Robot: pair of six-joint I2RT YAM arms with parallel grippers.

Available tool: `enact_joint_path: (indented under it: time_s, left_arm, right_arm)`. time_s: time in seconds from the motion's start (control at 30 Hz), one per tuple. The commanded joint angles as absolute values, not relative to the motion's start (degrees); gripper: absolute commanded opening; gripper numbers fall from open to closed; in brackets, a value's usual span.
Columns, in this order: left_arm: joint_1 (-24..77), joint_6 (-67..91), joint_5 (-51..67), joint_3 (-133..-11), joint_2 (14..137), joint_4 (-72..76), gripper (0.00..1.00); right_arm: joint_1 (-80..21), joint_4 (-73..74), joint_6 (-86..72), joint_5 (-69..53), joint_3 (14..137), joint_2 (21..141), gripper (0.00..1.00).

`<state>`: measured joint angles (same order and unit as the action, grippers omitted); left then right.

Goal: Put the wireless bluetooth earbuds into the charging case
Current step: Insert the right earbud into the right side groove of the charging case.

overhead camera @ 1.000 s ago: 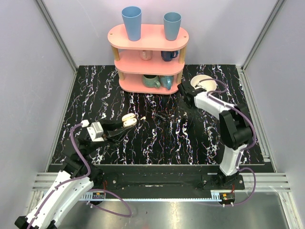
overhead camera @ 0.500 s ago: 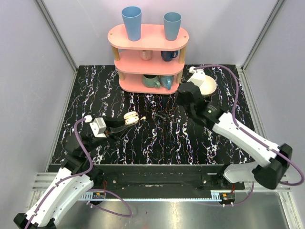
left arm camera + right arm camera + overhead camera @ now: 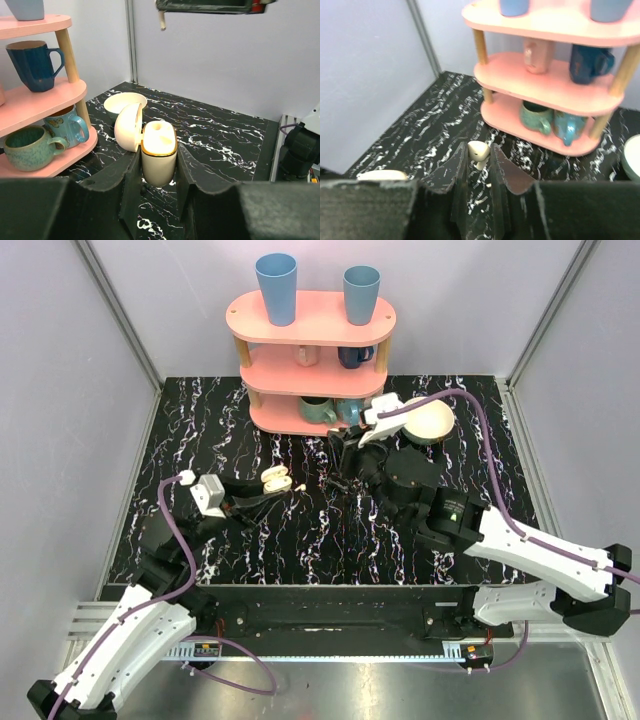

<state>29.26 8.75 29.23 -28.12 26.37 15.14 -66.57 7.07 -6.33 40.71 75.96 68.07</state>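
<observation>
The black marbled surface (image 3: 300, 540) carries a pink shelf (image 3: 310, 315) holding cups (image 3: 276, 285) and mugs (image 3: 318, 410), with a cream bowl (image 3: 432, 423) to its right. Left of centre in the top view, the left end effector (image 3: 157, 166) clamps the cream charging case (image 3: 159, 150). Its lid (image 3: 128, 127) is swung open, the hollows unclear. The right end effector (image 3: 478, 156) pinches one off-white earbud (image 3: 479, 149); the second I cannot make out.

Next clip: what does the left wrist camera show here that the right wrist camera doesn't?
Only the left wrist: a clear view of the charging case, lid open, clamped in the left gripper. Only the right wrist: a clear view of the earbud pinched in the right gripper, plus two blue cups on top of the pink shelf. Both: that shelf, its dark blue mug, the cream bowl and the marbled table.
</observation>
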Motion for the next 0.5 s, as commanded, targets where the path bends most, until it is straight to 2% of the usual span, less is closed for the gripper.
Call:
enact_joint_path:
  time_s: [0.0,0.2,0.47]
  left_arm:
    - [29.4,10.6,25.8,-31.3,27.0,18.9,0.0]
    - [29.4,11.8,24.9,-31.6,27.6,19.8,0.0]
    - [29.4,12.3,25.3,-31.1,27.7,20.9,0.0]
  right_arm:
    - [-71.8,-6.6,6.0,44.1,75.3,68.9,0.0]
    - [-75.8,-8.8,10.9,44.1,76.6,72.0,0.0]
    - [-77.7,-5.8,7.7,39.9,78.6,73.7,0.0]
